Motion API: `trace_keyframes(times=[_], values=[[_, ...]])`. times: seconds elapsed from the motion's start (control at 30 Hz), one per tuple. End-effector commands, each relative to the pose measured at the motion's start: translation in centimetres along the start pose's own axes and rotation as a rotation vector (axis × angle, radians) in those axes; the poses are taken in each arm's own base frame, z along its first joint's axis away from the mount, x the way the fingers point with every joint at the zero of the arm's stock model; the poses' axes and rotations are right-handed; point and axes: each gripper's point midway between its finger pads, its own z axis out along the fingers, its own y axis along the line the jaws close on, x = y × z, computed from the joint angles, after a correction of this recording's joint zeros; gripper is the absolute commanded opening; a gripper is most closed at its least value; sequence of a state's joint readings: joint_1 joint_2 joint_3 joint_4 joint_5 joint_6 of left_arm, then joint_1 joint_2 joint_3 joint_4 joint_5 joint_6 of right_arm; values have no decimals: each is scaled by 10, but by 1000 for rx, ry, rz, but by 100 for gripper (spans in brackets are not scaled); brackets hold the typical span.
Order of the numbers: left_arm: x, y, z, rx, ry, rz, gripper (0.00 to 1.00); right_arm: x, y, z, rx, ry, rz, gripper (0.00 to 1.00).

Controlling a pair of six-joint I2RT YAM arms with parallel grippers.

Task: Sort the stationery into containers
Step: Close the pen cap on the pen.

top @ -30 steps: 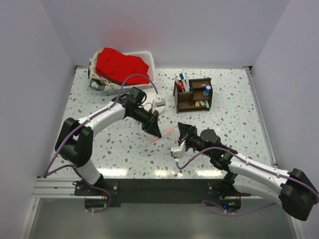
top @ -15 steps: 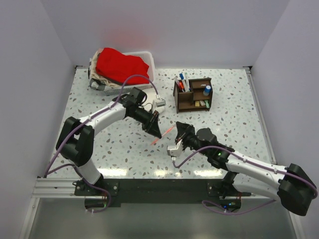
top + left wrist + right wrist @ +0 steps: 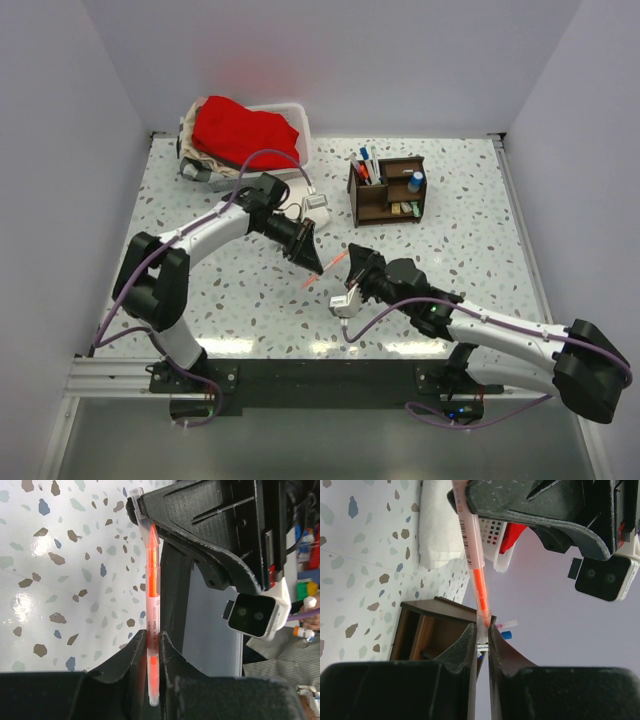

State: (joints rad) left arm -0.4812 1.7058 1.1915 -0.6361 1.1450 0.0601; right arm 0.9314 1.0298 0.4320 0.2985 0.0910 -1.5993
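Observation:
An orange highlighter hangs in the air over the table's middle, held at its middle and one end. My left gripper is shut on its barrel; in the left wrist view the highlighter runs up from between my fingers. My right gripper is shut on the clear cap end, which shows in the right wrist view with the highlighter reaching up to the left gripper. The dark brown organizer stands at the back right and holds several pens and a small blue bottle.
A white basket with red cloth sits at the back left, a folded white cloth beside it. The organizer lies beyond my right fingers. The two arms meet over the table's middle.
My right gripper has moved slightly left with the highlighter's end and still grips it. The left gripper, still holding the highlighter, has hardly moved.

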Motion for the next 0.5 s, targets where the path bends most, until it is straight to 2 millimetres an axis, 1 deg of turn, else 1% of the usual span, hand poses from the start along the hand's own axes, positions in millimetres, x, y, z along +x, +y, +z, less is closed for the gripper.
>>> trace_keyframes(times=[0.0,0.03,0.13,0.2,0.23,0.3,0.33,0.4,0.43,0.47], values=[[-22,-20,-12,120,-72,23,0,-5,-15,0,5,-16,-82,0],[-20,-20,-12,122,-73,24,0,-5,-18,-1,6,-19,-88,0],[-22,-27,-13,156,-77,-5,0,-6,-16,0,-14,-25,-105,0],[-24,-27,-12,166,-82,-10,0,-6,-16,1,-16,-22,-114,0],[-25,-26,-12,168,-84,-14,0,-6,-20,2,-13,-21,-113,0],[-26,-25,-11,174,-82,-21,0,-6,-17,4,-37,-21,-118,0],[-28,-25,-11,177,-86,-20,0,-5,-20,5,-38,-15,-122,0],[-32,-27,-11,186,-90,-17,0,-5,-16,8,-63,-6,-127,0],[-34,-27,-11,189,-91,-19,0,-4,-19,9,-63,-5,-128,0],[-34,-27,-11,194,-90,-22,0,-5,-17,11,-77,-6,-129,0]])
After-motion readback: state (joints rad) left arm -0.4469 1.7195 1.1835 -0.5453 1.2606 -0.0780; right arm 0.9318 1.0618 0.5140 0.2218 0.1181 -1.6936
